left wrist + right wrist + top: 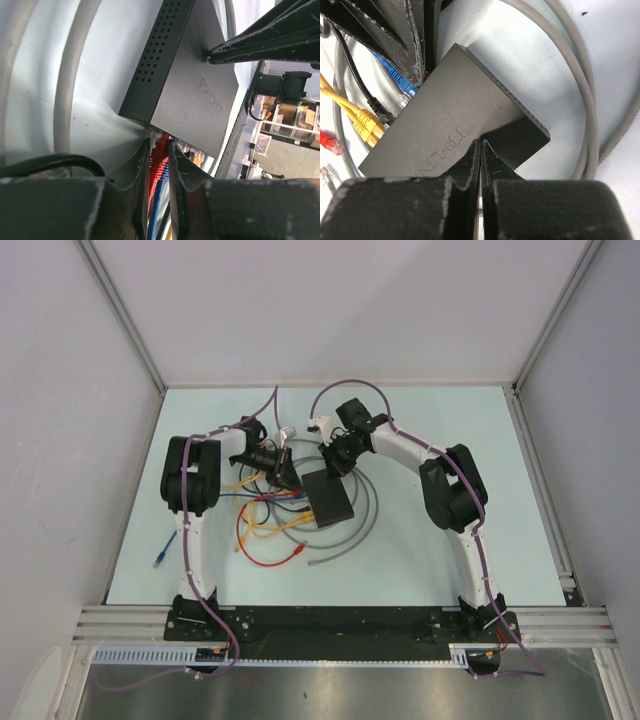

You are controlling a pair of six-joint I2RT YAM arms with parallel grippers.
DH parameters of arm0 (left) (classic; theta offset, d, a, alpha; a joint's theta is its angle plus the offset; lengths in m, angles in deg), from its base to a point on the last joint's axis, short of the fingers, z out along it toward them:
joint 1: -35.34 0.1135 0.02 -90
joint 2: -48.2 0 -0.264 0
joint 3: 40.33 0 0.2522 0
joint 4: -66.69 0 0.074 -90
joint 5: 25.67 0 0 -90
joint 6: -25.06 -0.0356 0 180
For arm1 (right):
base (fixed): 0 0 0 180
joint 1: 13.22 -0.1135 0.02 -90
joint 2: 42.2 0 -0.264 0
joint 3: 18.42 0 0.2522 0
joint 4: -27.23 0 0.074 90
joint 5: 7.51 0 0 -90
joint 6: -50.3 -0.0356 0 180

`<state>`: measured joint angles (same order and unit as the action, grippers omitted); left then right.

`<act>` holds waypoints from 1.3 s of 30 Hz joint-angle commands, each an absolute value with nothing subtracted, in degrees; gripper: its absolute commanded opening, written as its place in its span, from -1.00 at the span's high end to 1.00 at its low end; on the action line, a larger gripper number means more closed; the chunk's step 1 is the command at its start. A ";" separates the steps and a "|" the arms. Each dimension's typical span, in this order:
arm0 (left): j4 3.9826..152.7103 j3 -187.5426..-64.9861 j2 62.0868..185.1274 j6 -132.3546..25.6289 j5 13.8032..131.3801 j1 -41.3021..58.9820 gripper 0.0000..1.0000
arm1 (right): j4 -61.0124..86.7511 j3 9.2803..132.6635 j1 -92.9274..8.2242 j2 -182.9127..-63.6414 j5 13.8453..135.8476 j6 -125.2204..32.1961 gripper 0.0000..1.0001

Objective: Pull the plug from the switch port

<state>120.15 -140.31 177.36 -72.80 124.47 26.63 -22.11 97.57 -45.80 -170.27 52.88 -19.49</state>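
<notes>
Left gripper [160, 146] clasps red plug [159, 156] in switch [190, 95]; right gripper [480, 149], clenched, touches switch top.

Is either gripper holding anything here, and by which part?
The left gripper pinches the red plug by its boot, at the switch port. The right gripper, shut, holds nothing; its tips press on the switch top.

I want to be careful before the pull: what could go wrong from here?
1. The right gripper only presses on the switch with shut tips, so the switch may slide or lift.
2. The left gripper pinches the red plug close beside a blue cable; it may drag that too.
</notes>
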 commanded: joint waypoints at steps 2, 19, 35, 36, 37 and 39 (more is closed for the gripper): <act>121.40 -146.11 177.93 -76.27 121.90 25.94 1.00 | -29.78 94.04 -46.27 -174.82 61.13 -17.46 1.00; 125.80 -146.30 178.11 -80.85 122.51 27.43 1.00 | -29.95 94.13 -46.54 -175.00 61.75 -17.20 1.00; 126.50 -144.72 176.52 -83.04 121.64 28.04 1.00 | -29.95 94.48 -46.54 -175.18 62.18 -17.02 1.00; 126.50 -143.67 176.52 -83.74 121.20 27.96 1.00 | -29.87 94.30 -46.54 -175.17 62.27 -16.93 1.00; 126.07 -142.44 176.35 -84.10 121.37 27.96 0.99 | -29.78 94.39 -46.54 -175.17 62.27 -17.02 1.00; 126.41 -139.01 175.99 -85.32 121.55 27.87 1.00 | -29.78 94.48 -46.45 -175.17 62.36 -17.02 1.00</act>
